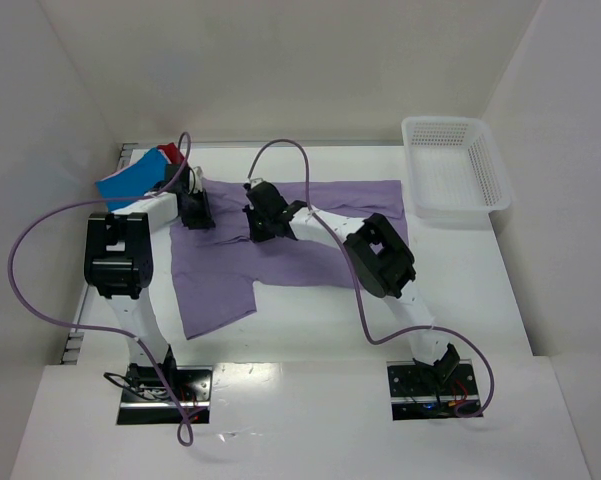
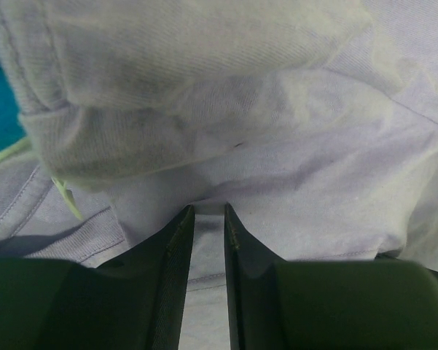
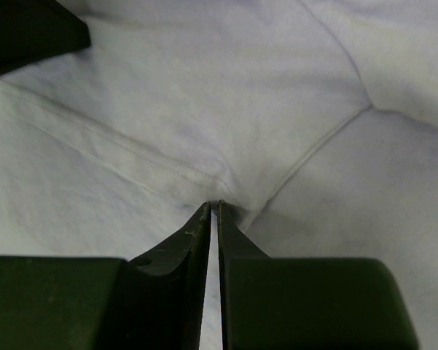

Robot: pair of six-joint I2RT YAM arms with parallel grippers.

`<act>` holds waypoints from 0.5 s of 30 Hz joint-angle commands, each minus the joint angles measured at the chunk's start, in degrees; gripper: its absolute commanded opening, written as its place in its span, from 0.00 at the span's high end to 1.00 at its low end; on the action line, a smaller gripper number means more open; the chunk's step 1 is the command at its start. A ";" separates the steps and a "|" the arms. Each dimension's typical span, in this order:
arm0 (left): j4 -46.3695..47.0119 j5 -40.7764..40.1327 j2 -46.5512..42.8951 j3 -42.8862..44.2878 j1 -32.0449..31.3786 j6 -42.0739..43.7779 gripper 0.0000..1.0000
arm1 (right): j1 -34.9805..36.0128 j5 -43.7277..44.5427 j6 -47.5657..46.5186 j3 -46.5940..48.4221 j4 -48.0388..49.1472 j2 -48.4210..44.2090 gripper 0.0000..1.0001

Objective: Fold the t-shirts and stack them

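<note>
At ten o'clock on your table point(image 1: 310, 325): blue t-shirt point(image 1: 130, 182), red t-shirt point(image 1: 170, 152), folded, stacked. At centre: lavender t-shirt point(image 1: 310, 262), spread, fold pending. Your left pincer point(image 1: 195, 212) and right pincer point(image 1: 261, 222): both pinched narrow on its ten-o'clock cloth.

A white plastic mesh basket point(image 1: 450, 123) sits upright at the far right of the white table point(image 1: 310, 335) before me.

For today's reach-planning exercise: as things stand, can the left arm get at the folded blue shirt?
Probably yes. The blue shirt lies right beside the left hand with nothing between them, though that hand looks closed on the purple shirt and would have to release it first.
</note>
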 commanded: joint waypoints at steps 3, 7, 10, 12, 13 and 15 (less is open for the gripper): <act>-0.82 -3.15 -1.92 -1.59 0.79 0.16 0.69 | 0.05 0.03 -1.74 -1.80 0.62 -0.25 0.88; -1.87 -1.23 -4.03 -3.80 0.79 0.16 0.69 | 0.05 0.03 -1.75 -3.03 0.62 -0.77 0.89; -2.92 0.71 -5.26 -5.03 1.31 0.16 0.67 | 0.05 0.56 -1.75 -3.56 0.01 -1.30 0.89; -3.45 2.72 -7.80 -5.03 1.31 0.16 0.60 | 0.05 1.79 -1.75 -2.95 -0.70 -3.49 0.89; -3.45 3.87 -8.60 -4.42 1.31 0.16 0.55 | 0.05 2.57 -1.75 -2.94 -1.31 -4.55 0.89; -4.68 6.07 -10.53 -3.19 1.31 0.16 0.46 | -0.55 3.19 -2.27 -2.42 -1.32 -7.09 0.89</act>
